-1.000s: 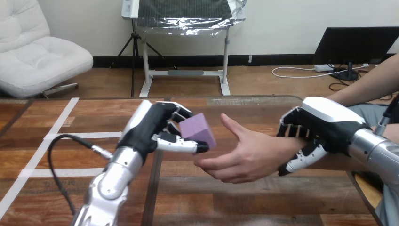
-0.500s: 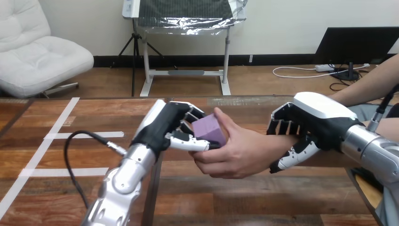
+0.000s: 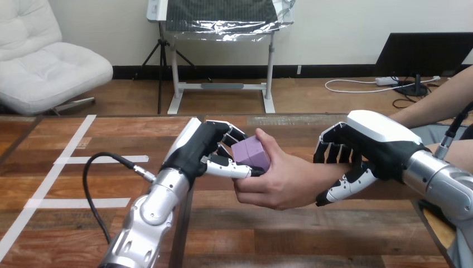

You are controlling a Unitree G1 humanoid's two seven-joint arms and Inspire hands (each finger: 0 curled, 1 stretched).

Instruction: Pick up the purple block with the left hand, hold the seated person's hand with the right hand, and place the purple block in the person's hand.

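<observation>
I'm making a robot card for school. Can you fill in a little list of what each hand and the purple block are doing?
left hand: fingers and thumb pinch the purple block
purple block: held up above the table, against the person's hand
person's hand: cupped at the block, thumb resting on it
right hand: fingers and thumb curled round the person's wrist
table: wooden, with white tape lines

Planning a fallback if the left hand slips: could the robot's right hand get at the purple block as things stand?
Probably not. The right hand is curled round the person's wrist, and the person's hand lies between it and the purple block, which the left hand pinches.
</observation>
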